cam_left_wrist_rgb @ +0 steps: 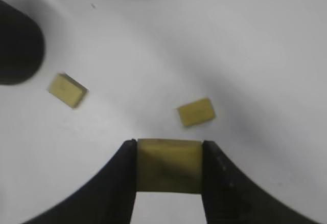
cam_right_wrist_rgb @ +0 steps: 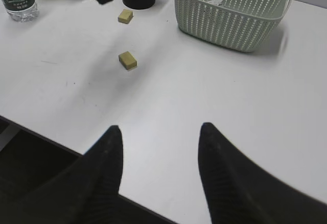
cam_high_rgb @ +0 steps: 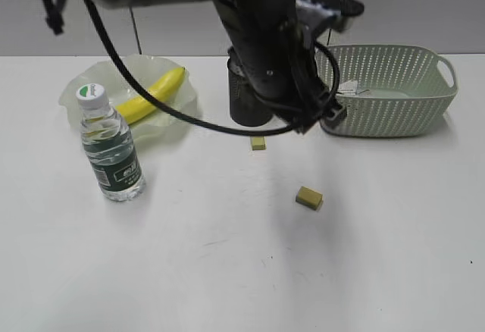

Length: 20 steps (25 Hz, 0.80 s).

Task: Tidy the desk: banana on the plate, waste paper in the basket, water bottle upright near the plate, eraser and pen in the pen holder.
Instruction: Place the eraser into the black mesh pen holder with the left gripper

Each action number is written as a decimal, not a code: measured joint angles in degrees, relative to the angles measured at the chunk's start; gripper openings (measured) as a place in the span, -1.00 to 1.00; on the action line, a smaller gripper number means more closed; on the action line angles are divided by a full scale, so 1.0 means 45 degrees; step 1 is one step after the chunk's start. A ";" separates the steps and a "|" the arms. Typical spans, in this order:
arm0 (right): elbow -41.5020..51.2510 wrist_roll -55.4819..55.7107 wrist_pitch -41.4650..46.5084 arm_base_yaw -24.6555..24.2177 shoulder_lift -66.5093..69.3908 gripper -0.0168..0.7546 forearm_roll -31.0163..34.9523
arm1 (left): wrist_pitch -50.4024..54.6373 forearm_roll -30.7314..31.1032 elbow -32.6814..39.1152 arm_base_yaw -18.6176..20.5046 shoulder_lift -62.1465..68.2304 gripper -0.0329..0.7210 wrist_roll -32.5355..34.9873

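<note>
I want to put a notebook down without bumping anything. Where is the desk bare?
The desk is bare across the front, below the water bottle and the loose eraser, and in the front right below the basket. It is crowded at the back around the plate and the pen holder.

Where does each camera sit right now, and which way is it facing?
Exterior: in front of the desk, looking down at a slant toward bottle, banana on plate, holder, basket; the left arm crosses the top.
Left wrist: above the desk, looking down; its jaws are shut on an eraser.
Right wrist: low at the desk's near edge, facing the basket; its open jaws fill the foreground.
Shared: all three show the two loose erasers.
</note>
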 joint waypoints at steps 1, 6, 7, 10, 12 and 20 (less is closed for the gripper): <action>0.0000 0.0000 0.0000 0.0000 0.0000 0.05 0.0000 | -0.0245 0.0389 0.0000 0.0000 -0.0294 -0.16 -0.0064; 0.0000 0.0000 0.0000 0.0000 0.0000 0.05 0.0000 | -0.1914 0.2119 0.0000 0.0309 -0.1044 -0.16 -0.0320; 0.0000 0.0000 0.0000 0.0000 0.0000 0.05 0.0000 | -0.2269 0.2339 0.0000 0.0438 -0.1062 -0.16 -0.0320; 0.0000 0.0000 0.0000 0.0000 0.0000 0.05 0.0000 | -0.3319 0.2698 0.0000 0.0916 -0.0992 -0.16 -0.0335; 0.0000 0.0000 0.0000 0.0000 0.0000 0.05 0.0000 | -0.4279 0.2898 0.0000 0.1298 -0.0866 -0.16 -0.0335; 0.0000 0.0000 0.0000 0.0000 0.0000 0.05 0.0000 | -0.7057 0.2964 0.0000 0.2843 0.0260 -0.16 -0.0363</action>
